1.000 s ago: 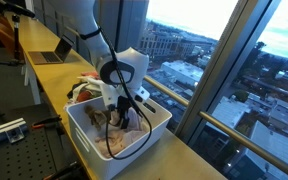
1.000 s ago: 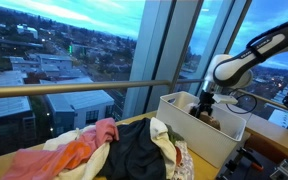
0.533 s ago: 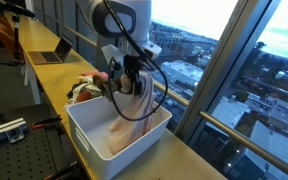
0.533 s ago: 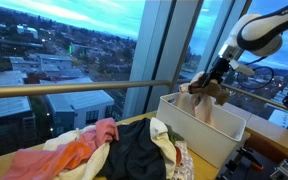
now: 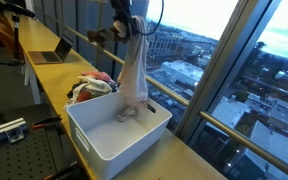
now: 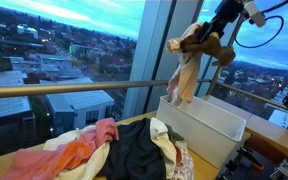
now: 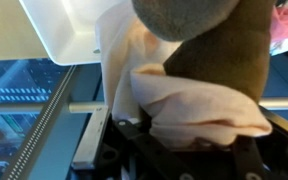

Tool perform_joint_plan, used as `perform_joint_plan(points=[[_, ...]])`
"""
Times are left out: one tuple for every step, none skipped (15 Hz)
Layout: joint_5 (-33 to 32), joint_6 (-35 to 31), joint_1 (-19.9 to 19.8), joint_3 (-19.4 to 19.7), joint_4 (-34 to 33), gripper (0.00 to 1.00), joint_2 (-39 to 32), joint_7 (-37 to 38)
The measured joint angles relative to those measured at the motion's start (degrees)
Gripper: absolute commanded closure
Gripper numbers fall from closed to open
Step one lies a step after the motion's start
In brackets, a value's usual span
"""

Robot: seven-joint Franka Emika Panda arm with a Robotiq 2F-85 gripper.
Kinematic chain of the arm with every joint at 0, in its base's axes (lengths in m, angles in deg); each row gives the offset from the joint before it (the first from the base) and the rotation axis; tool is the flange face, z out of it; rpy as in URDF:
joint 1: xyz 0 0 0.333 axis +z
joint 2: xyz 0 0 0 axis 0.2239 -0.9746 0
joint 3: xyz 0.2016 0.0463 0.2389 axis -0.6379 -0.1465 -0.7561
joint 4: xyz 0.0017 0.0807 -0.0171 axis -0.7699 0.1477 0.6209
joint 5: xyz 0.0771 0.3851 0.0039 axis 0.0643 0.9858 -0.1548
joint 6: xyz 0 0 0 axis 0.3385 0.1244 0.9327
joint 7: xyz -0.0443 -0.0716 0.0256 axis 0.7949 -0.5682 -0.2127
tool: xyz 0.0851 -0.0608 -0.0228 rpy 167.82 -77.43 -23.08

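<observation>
My gripper [image 5: 127, 24] is raised high above the white bin [image 5: 89, 135] and is shut on a pale pink garment and a brown plush toy. The cloth hangs down in a long strip, its lower end still reaching into the bin. In an exterior view the gripper [image 6: 212, 32] holds the garment [image 6: 187, 70] bunched at the top, dangling over the bin [image 6: 224, 125]. In the wrist view the garment [image 7: 199, 100] and the toy fill the frame between the jaws, with the bin [image 7: 74, 30] far below.
A heap of clothes [image 6: 104, 150] in pink, black and white lies on the counter beside the bin; the same heap [image 5: 89, 87] sits behind it. A laptop [image 5: 54, 55] stands further along the counter. Large windows [image 5: 214, 60] run close alongside.
The gripper has risen from inside the bin to well above it, drawing the garment up and out so that it now hangs stretched.
</observation>
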State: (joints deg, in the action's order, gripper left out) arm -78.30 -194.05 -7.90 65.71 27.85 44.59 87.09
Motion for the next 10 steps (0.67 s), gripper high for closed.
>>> perform_joint_plan(points=[[-1.1, 1.4, 1.1, -1.5, -2.0, 1.0, 0.1, 0.7], [-2.1, 2.9, 2.2, -2.9, -4.1, 1.0, -0.1, 1.6], [-3.1, 4.6, 3.3, -4.3, -6.3, 1.0, -0.4, 2.5], [-4.0, 6.5, 4.5, -5.8, -8.6, 1.0, -1.1, 3.7], [-4.7, 8.4, 5.7, -7.2, -11.1, 1.0, -2.1, 5.0], [-5.5, 10.4, 7.1, -8.6, -13.8, 1.0, -3.5, 6.5], [-6.1, 12.1, 8.4, -9.7, -16.3, 1.0, -5.3, 8.1], [-6.4, 13.5, 9.9, -10.7, -18.9, 1.0, -7.6, 9.6], [-6.7, 14.5, 11.4, -11.3, -21.2, 1.0, -10.1, 11.1], [-7.1, 15.1, 13.1, -11.6, -23.4, 1.0, -13.0, 12.6]])
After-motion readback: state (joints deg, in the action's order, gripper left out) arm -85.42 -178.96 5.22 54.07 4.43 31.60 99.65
